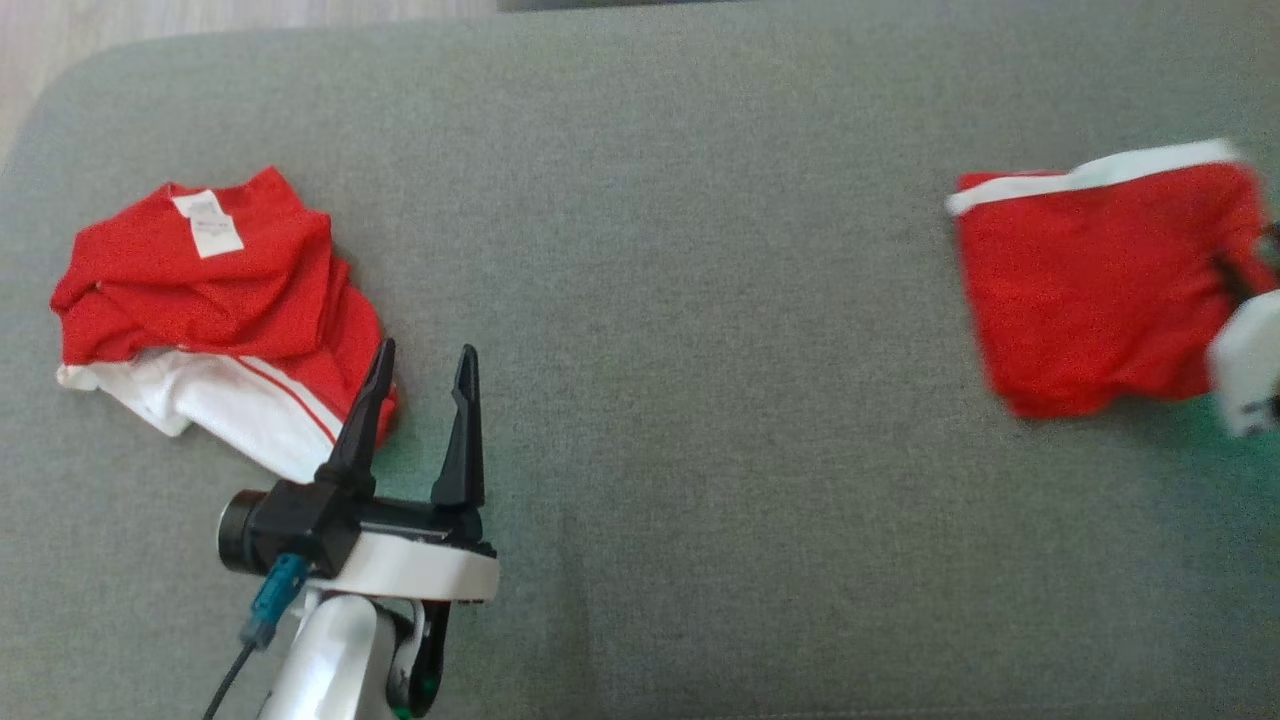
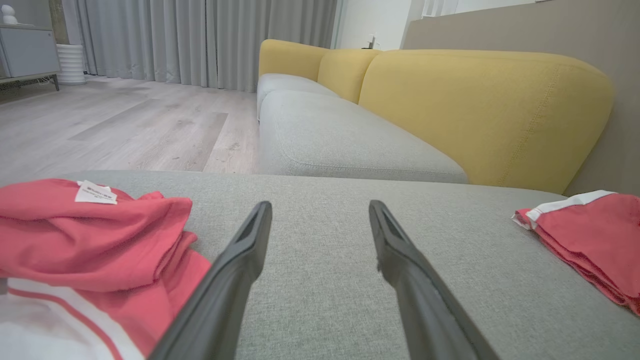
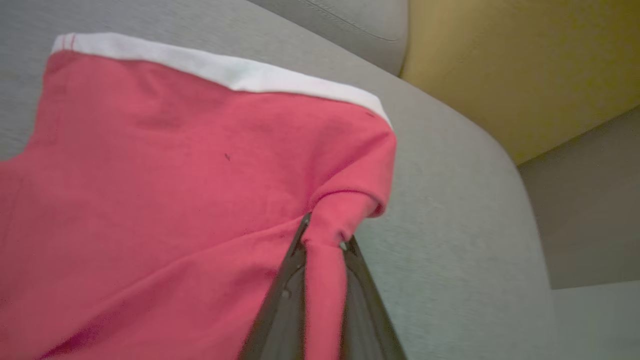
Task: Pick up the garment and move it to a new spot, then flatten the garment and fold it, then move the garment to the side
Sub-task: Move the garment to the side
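A folded red garment [image 1: 1100, 290] with a white band along its far edge lies at the right of the grey cushion [image 1: 700, 420]. My right gripper [image 1: 1240, 275] is shut on its right edge. In the right wrist view the red cloth [image 3: 175, 175] bunches up between that gripper's closed fingers [image 3: 325, 235]. In the left wrist view the same garment [image 2: 590, 235] shows at the right edge. My left gripper [image 1: 427, 350] stands open and holds nothing, just right of a crumpled red and white garment [image 1: 200, 290]. Its left finger hovers above that garment's right edge, its right finger above bare cushion.
The crumpled garment [image 2: 90, 240] carries a white label on top. Beyond the cushion's far edge are a grey sofa seat [image 2: 340, 145] with yellow backrests [image 2: 475, 100], and wooden floor [image 2: 125, 125]. The cushion's right edge [image 3: 500, 200] rounds off close to the held garment.
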Controlling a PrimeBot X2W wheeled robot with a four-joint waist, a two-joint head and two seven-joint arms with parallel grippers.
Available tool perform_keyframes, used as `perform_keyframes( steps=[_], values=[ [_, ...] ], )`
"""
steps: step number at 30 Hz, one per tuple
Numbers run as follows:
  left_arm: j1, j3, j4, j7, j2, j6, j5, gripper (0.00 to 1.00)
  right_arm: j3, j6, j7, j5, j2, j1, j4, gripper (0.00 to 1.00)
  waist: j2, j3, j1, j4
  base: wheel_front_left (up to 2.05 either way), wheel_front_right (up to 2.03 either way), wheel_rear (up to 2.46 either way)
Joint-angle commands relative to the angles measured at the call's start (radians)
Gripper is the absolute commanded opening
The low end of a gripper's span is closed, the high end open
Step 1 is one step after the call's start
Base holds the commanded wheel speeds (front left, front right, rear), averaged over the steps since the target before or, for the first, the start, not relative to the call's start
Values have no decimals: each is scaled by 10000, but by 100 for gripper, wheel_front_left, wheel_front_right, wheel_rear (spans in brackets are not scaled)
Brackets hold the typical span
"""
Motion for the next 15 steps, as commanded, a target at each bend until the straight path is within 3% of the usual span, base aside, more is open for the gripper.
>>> perform_keyframes(
  steps=[1,8,15],
  values=[
    [-401,343,-391,-65,37,-35,127,100,112,-9,37,46,-673,-381,-206,0,0,263,0,-10,0,0,0],
    [-682,386,-436,-65,37,-116,212,100,-585,-9,55,11,-1605,-846,228,0,0,792,0,-12,0,0,0],
    [-916,455,-410,-65,37,-187,275,100,-1883,-9,-475,-403,-1656,-1289,950,0,0,1177,0,-76,0,0,0]
  ],
)
